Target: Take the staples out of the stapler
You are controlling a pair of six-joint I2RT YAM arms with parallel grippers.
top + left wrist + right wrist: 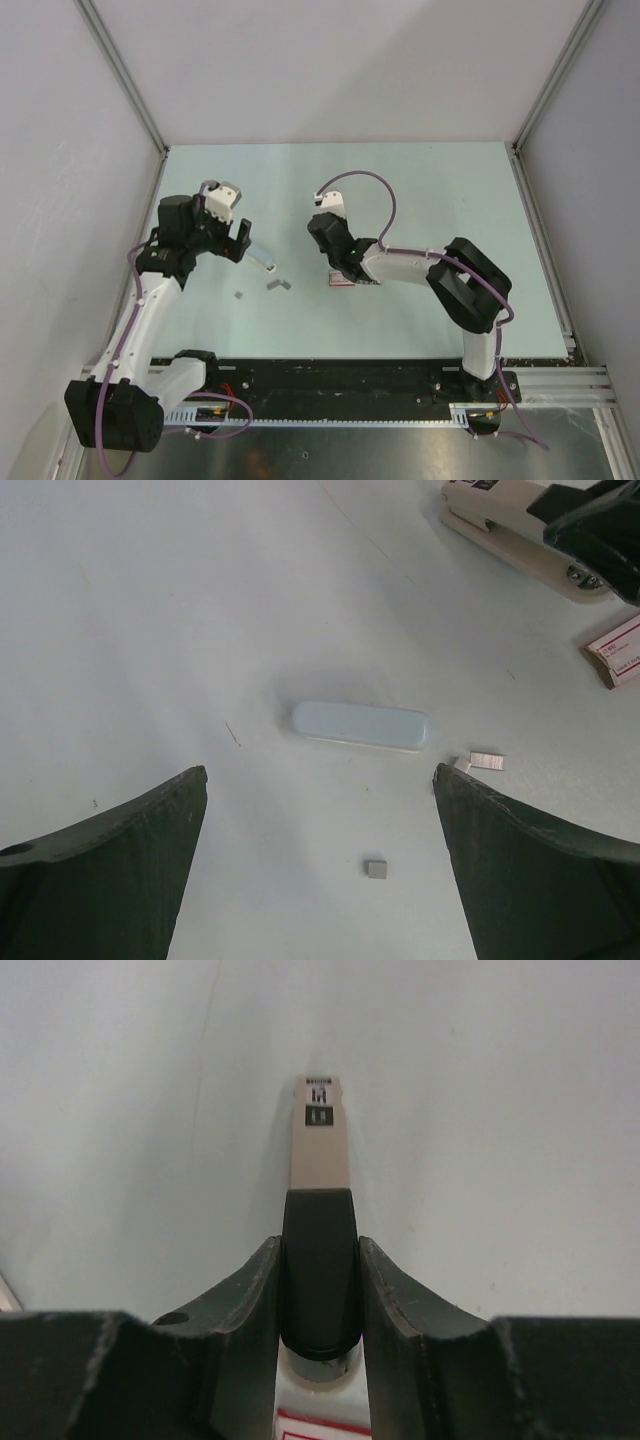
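Observation:
The beige stapler (320,1145) with a black rear cap lies on the table and points away in the right wrist view. My right gripper (318,1250) is shut on its black cap. The stapler also shows at the top right of the left wrist view (505,530). In the top view it is mostly hidden under the right gripper (340,260). Three tiny grey staple pieces lie loose on the table, two strips (487,761) and a small square piece (376,869). They also show in the top view (278,285). My left gripper (320,780) is open and empty above the square piece.
A pale blue oblong piece (362,725) lies between the left gripper's fingers and the stapler, also seen from above (262,262). A small red-and-white flat box (618,652) (348,281) lies just in front of the stapler, under the right gripper. Walls enclose the table.

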